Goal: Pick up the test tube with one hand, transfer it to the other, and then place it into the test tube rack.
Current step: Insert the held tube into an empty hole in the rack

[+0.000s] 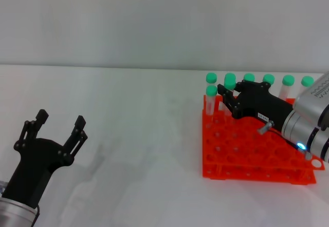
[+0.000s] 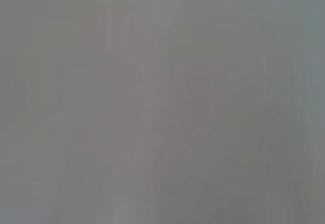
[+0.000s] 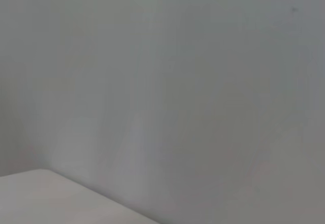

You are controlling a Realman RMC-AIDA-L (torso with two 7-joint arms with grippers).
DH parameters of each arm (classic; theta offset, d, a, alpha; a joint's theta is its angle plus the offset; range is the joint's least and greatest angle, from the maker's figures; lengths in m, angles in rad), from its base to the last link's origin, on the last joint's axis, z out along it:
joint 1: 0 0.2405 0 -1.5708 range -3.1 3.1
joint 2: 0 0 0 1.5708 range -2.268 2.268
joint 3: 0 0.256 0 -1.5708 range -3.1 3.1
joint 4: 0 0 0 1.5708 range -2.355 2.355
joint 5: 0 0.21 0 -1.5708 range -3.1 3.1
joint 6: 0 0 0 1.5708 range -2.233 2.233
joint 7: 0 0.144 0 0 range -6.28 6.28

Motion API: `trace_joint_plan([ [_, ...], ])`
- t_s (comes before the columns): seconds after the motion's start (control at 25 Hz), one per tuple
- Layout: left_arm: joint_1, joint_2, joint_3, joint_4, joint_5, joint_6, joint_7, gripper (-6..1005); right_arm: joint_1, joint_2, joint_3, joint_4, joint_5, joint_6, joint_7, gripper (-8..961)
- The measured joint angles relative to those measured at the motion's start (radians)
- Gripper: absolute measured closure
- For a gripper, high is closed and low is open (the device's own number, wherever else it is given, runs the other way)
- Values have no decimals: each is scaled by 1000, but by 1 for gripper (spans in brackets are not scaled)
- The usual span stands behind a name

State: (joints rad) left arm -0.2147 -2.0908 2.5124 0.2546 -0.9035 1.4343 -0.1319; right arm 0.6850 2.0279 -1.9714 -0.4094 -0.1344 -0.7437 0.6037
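Observation:
The orange-red test tube rack (image 1: pixel 247 157) stands on the white table at the right of the head view. Several green-capped test tubes stand upright along its far row, and one (image 1: pixel 211 94) stands at the left corner. My right gripper (image 1: pixel 224 97), black with a small white label and a blue light on its arm, reaches over the rack's far left part. Its fingers are closed around an upright test tube (image 1: pixel 230 81) that is lowered into the rack. My left gripper (image 1: pixel 58 126) is open and empty, low at the front left. Both wrist views show blank grey surface, the right one also the white table's edge at the lower left.
The white table (image 1: pixel 139 134) stretches between the left gripper and the rack. A pale wall (image 1: pixel 154 21) rises behind the table. The rack's front rows of holes (image 1: pixel 241 150) hold no tubes.

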Motion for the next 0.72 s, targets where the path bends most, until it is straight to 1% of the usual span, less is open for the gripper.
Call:
trace_joint_plan([
  [0.28, 0, 0, 0, 0, 0, 5, 0, 138, -4, 0, 0, -2, -2, 1, 3, 734],
  [0.48, -2, 1, 0, 0, 0, 6, -1, 137, -12, 0, 0, -5, -5, 0, 2, 634],
  [0.72, -3, 2, 0, 0, -10, 6, -4, 138, -49, -6, 2, -39, -7, -8, -4, 515],
])
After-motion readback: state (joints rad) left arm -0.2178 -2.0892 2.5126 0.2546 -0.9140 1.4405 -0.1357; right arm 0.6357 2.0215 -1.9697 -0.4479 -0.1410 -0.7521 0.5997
